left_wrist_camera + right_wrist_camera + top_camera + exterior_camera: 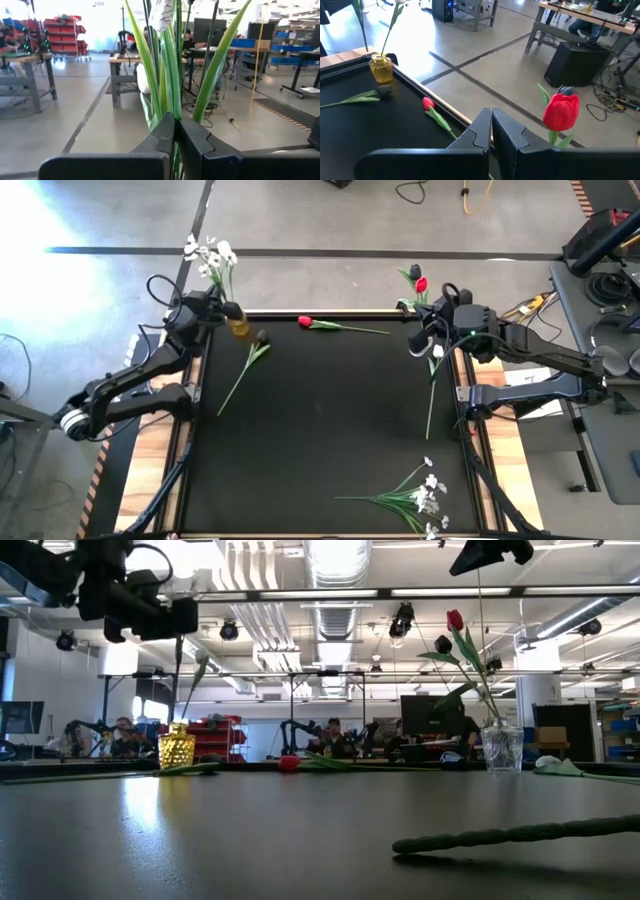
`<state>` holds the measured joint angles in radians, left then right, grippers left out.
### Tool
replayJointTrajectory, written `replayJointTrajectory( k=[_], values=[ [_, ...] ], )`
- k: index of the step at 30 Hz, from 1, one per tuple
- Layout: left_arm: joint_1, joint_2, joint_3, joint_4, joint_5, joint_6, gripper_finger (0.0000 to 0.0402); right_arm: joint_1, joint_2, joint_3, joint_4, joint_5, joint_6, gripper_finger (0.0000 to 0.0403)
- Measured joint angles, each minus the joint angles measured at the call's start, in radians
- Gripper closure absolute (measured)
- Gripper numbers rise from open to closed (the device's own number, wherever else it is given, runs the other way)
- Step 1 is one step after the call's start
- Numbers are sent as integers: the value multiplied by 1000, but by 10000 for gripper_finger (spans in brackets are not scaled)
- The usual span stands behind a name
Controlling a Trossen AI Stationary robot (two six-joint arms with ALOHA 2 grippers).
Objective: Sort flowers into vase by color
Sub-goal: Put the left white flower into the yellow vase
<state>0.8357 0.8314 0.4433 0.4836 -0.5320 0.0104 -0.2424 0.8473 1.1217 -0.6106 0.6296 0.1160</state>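
My left gripper (pixel 222 308) is at the table's far left corner, shut on a white-blossomed flower spray (pixel 210 253). The spray rises above the yellow vase (pixel 238 323), and in the low view its stem (pixel 179 680) runs down to just above that vase (pixel 176 748). At the far right corner my right gripper (pixel 420 342) hovers shut with nothing seen between its fingers (pixel 491 117). Just beyond it, a red tulip (pixel 561 111) and a dark tulip (pixel 566 91) stand in the clear vase (pixel 502 748). My left gripper pinches the spray's green stem (pixel 175 152) between its two shut fingers, below the long leaves (pixel 165 75). The fingers come in level from the table's left side and lie across the stem. The spray stands upright, blossoms above the fingers and lower end just above the yellow vase.
Three flowers lie loose on the black table: a dark tulip (pixel 262 338) by the yellow vase, a red tulip (pixel 306 322) near the far edge, and a white tulip (pixel 436 352) along the right edge. Several white sprays (pixel 420 495) lie at the near right.
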Motion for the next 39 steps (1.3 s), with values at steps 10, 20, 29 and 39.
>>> replayJointTrajectory(
  k=[10, 20, 29, 39],
  values=[
    [98, 84, -28, 109, 108, -9, 401, 0, 0, 0, 6, 0, 37, 394],
    [99, 157, -89, 214, 108, -45, 401, 0, 0, 0, 25, 0, 43, 394],
    [99, 208, -134, 272, 106, -56, 401, 0, 0, 0, 25, 0, 58, 394],
    [102, 284, -155, 315, 103, -56, 402, 0, 18, 43, 26, 1, 47, 394]
  ],
)
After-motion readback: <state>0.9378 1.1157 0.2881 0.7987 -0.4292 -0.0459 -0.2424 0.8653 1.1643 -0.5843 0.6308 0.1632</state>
